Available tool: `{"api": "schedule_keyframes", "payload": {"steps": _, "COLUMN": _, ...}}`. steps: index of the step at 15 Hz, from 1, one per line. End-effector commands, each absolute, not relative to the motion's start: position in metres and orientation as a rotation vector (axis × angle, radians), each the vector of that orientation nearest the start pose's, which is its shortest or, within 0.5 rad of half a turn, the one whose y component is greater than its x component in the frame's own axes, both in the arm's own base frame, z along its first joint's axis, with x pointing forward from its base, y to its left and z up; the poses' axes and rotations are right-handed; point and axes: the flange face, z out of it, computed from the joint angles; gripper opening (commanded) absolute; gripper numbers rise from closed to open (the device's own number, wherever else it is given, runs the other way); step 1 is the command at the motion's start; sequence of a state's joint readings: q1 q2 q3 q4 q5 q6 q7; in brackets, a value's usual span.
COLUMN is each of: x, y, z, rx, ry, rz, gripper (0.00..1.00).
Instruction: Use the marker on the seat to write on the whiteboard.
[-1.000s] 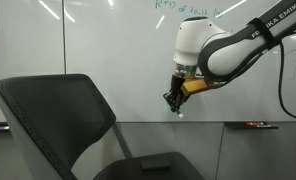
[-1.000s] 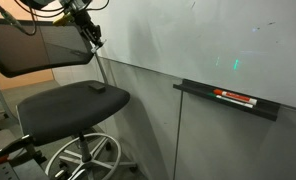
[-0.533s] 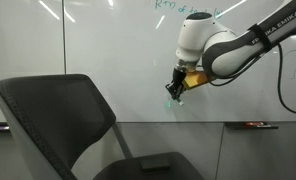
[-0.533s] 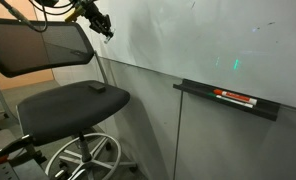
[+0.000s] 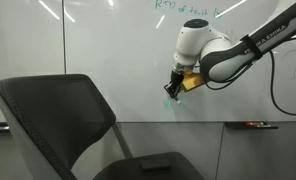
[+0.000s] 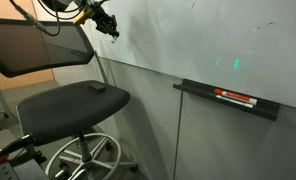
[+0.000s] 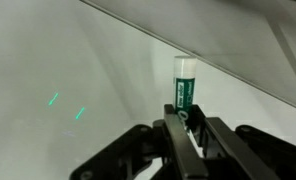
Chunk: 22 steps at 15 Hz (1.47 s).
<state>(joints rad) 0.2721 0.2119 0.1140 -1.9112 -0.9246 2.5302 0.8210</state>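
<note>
Fingers (image 7: 172,136) of the gripper (image 7: 186,122) are closed narrowly on the marker (image 7: 185,85), a white stick with a green label. Its pale back end is pointed away from the whiteboard (image 7: 68,50); contact cannot be judged. Compared with a second ago, the gripper is placed higher against the whiteboard, well above the seat (image 6: 73,100) in an exterior view.

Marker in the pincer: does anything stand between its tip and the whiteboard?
Nothing visible does. The pincer is shut on the marker, whose pale back end points away from the whiteboard; only bare board lies ahead. Whether the tip touches it, I cannot tell.
</note>
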Motion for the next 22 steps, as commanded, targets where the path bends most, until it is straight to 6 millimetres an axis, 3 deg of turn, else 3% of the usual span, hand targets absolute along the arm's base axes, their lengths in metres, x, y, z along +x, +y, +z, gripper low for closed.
{"api": "schedule_keyframes", "payload": {"steps": 1, "x": 0.605, "y": 0.248, "z": 0.431, "rx": -3.189, "ry": -0.406, "rz": -1.223, "gripper": 0.05}}
{"api": "schedule_keyframes", "payload": {"steps": 16, "x": 0.634, "y": 0.246, "z": 0.431, "rx": -3.135, "ry": -0.491, "rz": -1.310, "gripper": 0.05}}
{"api": "schedule_keyframes", "payload": {"steps": 22, "x": 0.638, "y": 0.244, "z": 0.440, "rx": -3.134, "ry": -0.518, "rz": -1.326, "gripper": 0.05}}
